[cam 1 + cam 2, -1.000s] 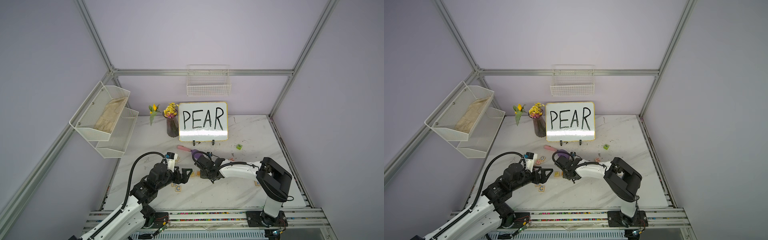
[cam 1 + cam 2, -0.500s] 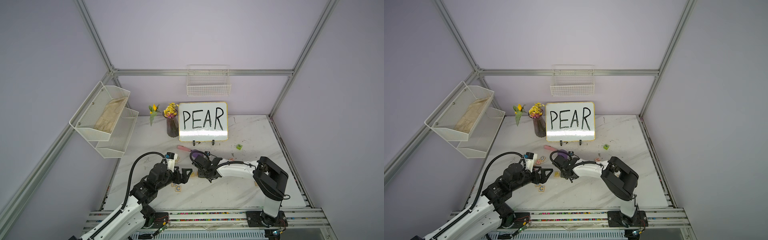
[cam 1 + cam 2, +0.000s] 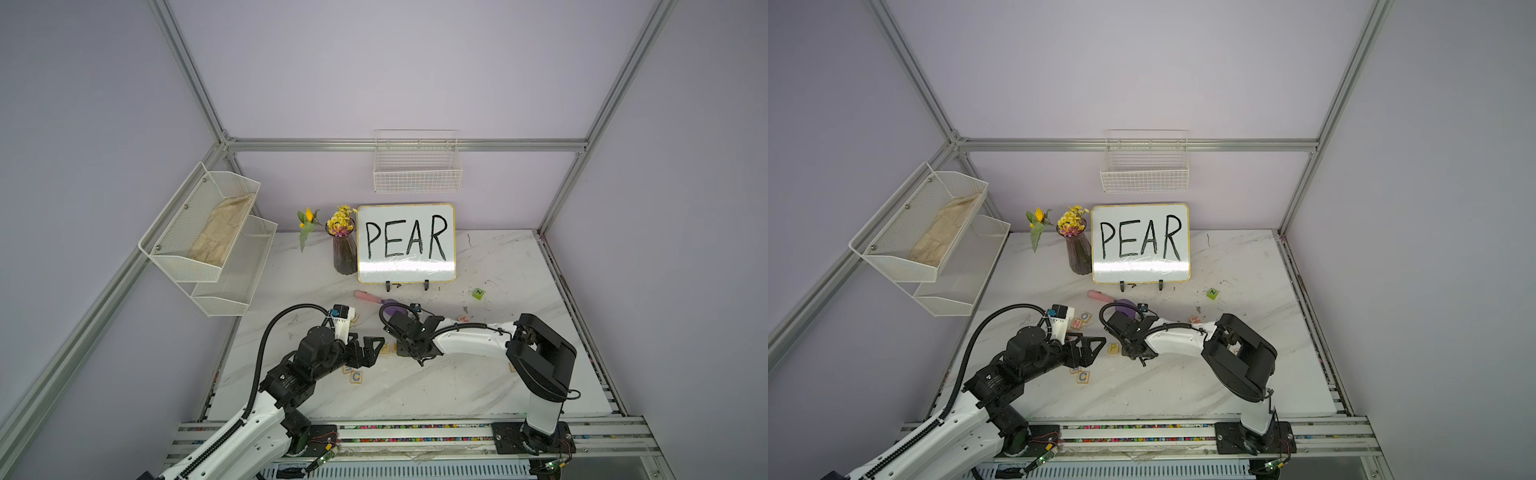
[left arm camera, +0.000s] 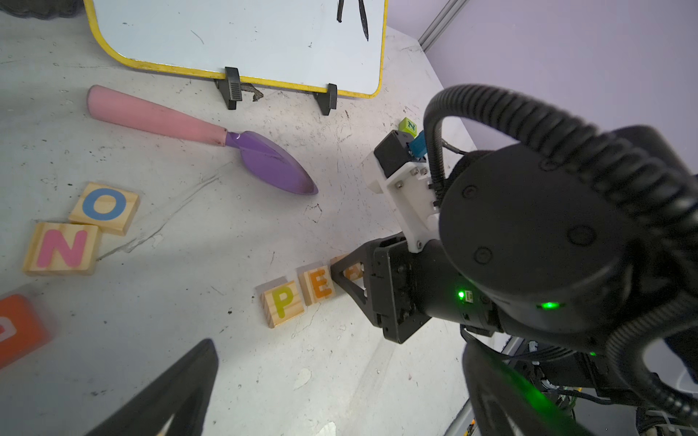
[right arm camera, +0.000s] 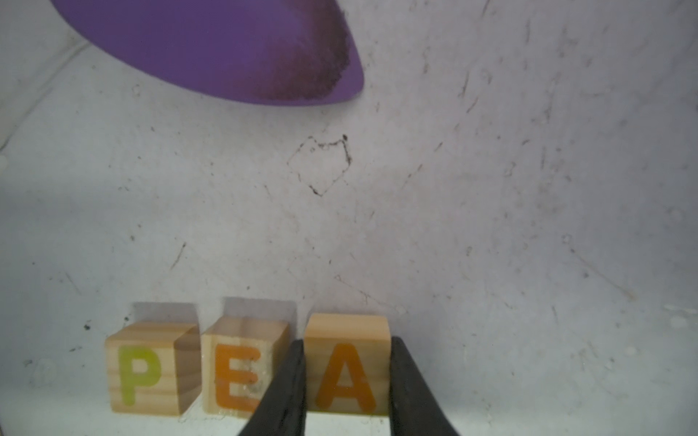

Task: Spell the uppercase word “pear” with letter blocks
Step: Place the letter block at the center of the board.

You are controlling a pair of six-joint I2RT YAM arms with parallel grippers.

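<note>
Woodgrain: pinching square, smooth A block (image 5: 345, 373) tight in black right gripper (image 5: 347, 343), beside E block (image 5: 241, 370); leaning slightly farther left than before.

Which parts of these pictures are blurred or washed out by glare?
In both top views, glare whitens the whiteboard below its lettering; in the left wrist view, the orange block at the frame edge is smeared out of focus; in the right wrist view, the A block, pinched by the right tool, looks sharp.
</note>
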